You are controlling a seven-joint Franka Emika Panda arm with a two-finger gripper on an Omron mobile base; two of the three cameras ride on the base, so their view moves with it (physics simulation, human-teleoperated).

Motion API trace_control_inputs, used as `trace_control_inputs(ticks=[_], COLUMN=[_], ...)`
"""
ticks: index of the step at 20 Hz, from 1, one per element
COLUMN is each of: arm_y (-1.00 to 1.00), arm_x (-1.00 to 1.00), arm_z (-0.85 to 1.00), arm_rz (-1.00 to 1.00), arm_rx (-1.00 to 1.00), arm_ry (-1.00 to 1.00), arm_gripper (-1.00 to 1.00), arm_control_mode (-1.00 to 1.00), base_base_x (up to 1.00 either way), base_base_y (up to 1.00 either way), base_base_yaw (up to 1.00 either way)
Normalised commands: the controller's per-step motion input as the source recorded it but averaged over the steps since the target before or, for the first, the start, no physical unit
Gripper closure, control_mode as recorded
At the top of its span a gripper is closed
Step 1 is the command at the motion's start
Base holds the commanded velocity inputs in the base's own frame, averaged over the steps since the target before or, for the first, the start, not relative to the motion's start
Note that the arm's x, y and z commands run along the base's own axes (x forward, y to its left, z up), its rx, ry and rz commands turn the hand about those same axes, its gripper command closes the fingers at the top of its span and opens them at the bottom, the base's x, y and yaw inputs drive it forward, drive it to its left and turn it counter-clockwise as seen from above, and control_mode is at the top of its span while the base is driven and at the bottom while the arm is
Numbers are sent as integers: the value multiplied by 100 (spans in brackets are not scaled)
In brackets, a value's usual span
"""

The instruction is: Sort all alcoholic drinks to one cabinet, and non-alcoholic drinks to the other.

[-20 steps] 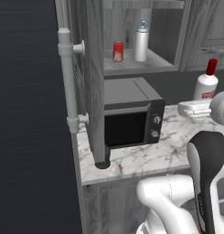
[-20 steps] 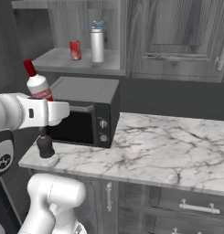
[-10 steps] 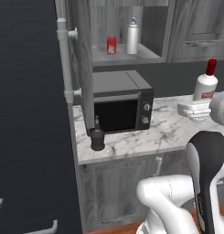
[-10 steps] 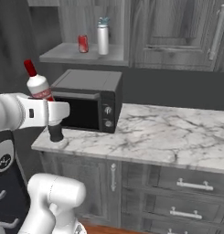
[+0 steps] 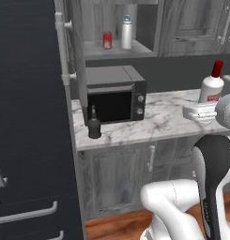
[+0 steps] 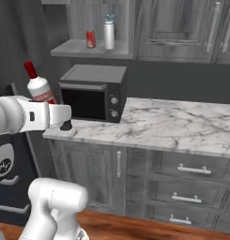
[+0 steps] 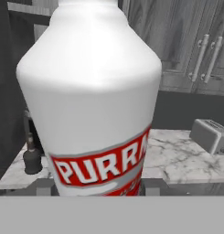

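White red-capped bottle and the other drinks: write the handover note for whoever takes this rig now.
End effector: shut on the small white bottle with red cap and red label, held upright in front of the marble counter.
Squat dark bottle with long thin neck: on the counter, by the black microwave.
Small red soda can and slim pale-grey bottle with light-blue cap: side by side on the open cabinet shelf above the microwave.
Done: non-alcoholic pair shelved.
Left: put both alcoholic bottles in the other cabinet.
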Motion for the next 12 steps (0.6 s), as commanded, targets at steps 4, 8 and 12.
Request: trace_control_inputs(ticks=[4,8,12], arm_y=[0,0,0], arm_x=[0,0,0], arm_z=[0,0,0], arm_rz=[0,0,0], arm_rx=[0,0,0], arm_ry=[0,0,0], arm_gripper=[100,100,100], arm_control_mode=[100,100,100], base_base_x=[-54,-52,-54], base_base_y=[-28,-26,-27], base_base_yaw=[0,0,-1])
